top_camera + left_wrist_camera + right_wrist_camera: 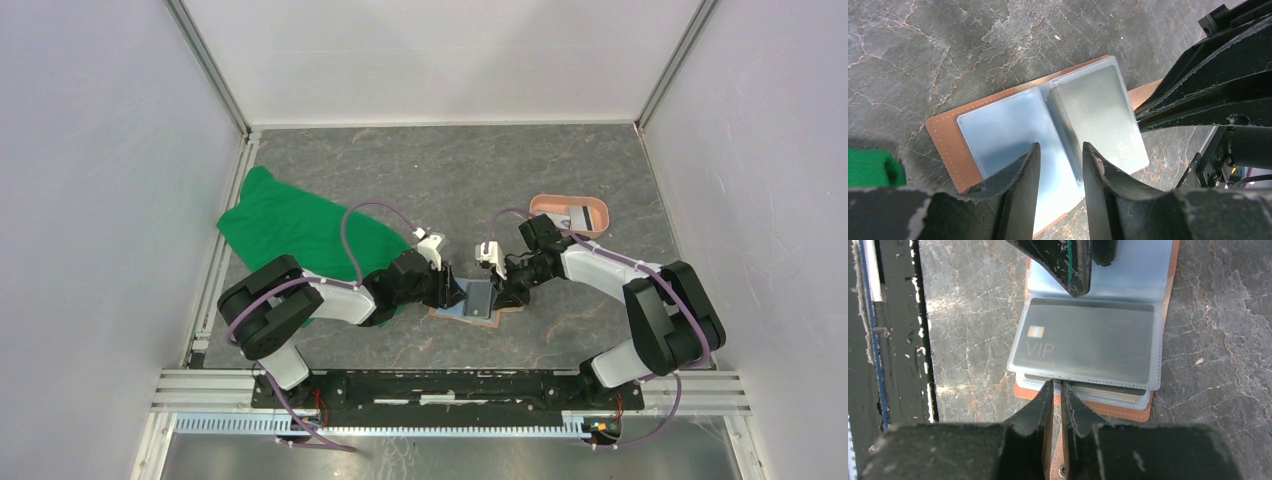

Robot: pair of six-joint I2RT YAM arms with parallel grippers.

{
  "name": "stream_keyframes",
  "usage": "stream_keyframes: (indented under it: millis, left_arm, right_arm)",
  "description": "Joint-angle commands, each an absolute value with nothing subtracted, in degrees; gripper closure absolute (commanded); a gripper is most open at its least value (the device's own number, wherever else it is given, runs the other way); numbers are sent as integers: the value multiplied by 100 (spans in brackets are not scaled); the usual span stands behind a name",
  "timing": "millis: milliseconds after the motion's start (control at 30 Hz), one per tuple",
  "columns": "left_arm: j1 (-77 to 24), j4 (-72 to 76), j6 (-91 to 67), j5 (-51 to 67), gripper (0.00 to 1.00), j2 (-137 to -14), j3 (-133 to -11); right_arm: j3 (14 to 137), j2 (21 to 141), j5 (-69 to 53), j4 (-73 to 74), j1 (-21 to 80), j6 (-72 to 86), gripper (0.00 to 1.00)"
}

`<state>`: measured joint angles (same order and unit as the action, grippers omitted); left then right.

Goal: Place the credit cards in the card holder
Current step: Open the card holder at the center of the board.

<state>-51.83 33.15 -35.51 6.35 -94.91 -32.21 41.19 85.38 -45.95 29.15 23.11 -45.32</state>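
The card holder (pixel 478 300) lies open on the table, tan outside (pixel 948 140) with blue-grey clear pockets. A grey credit card marked VIP (pixel 1088 347) sits in the top pocket, and a dark card edge (pixel 1108 388) shows in the pocket beneath. My left gripper (pixel 1060 152) is open, its fingers (pixel 1073 270) down on the holder's far half. My right gripper (pixel 1057 385) is shut to a thin slit. Its tips rest against the pockets' near edge, above the strap tab (pixel 1056 459). I see nothing held between them.
A salmon-pink oval tray (pixel 570 213) at the back right holds a pale card. A green cloth (pixel 300 225) lies crumpled to the left, behind my left arm. Both grippers (pixel 452 290) (pixel 500 297) crowd the holder from opposite sides.
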Motion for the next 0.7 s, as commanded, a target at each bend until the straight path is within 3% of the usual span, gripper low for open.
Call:
stream_keyframes:
  millis: [0,333,433,500,667]
  left_arm:
    - [-5146,3392,-3357,868,56,-9119,-3217]
    - [-5135,2702,-2928,1006,53,-8087,-3555]
    - [-5084,2499,-2729,967,53,-7703,-3573]
    - [-4982,2176,-2537,871,51,-7344,-3695]
    - [-4306,1745,-2540,1247,9,-6711,-4041]
  right_arm:
    - [4464,8365,-4913,3441,2268,-4997,84]
    - [4781,7546,-5374,4305,1523,-6038,80]
    - [4966,7201,-5120,3844,955,-5585,79]
    - [5050,6991,-4966,3184,399,-4928,70]
    - [5480,7183,-4245,1815,-621,-3493,45]
